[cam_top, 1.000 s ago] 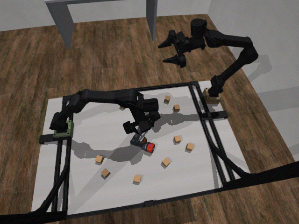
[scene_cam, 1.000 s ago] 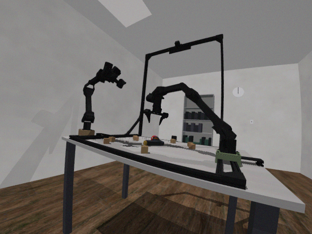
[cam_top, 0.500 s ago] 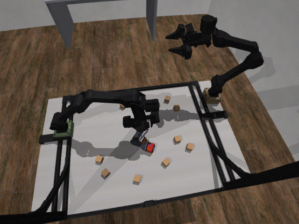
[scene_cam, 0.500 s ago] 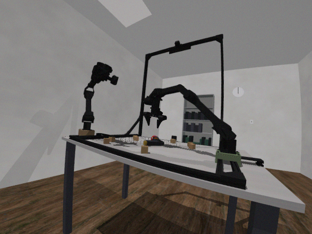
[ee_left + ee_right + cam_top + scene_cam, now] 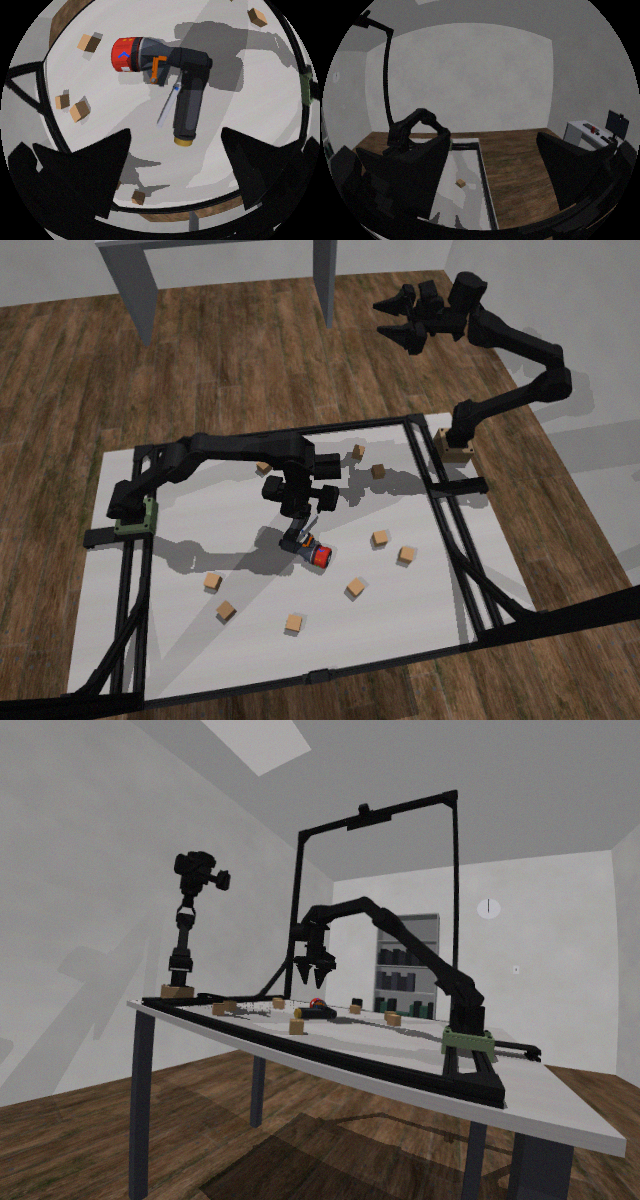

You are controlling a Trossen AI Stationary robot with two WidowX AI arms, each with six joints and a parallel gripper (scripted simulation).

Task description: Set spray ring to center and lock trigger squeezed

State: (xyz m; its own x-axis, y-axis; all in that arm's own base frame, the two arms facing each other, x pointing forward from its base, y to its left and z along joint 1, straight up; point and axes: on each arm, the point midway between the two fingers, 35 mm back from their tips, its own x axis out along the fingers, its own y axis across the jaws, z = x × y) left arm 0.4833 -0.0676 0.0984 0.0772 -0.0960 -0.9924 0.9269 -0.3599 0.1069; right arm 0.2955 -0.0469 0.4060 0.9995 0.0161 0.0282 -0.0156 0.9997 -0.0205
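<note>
Left tool (image 5: 303, 502) (image 5: 312, 984) (image 5: 176, 131), spread wide and empty, above the hose nozzle (image 5: 308, 551) (image 5: 317, 1013) (image 5: 193, 97), not touching it.

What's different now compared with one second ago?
The left gripper has come down closer to the hose nozzle and turned a little. The right gripper has swung farther from the table, toward the right of the top view. Nothing was taken hold of or let go; both are open. The nozzle and wooden blocks stayed put.
</note>
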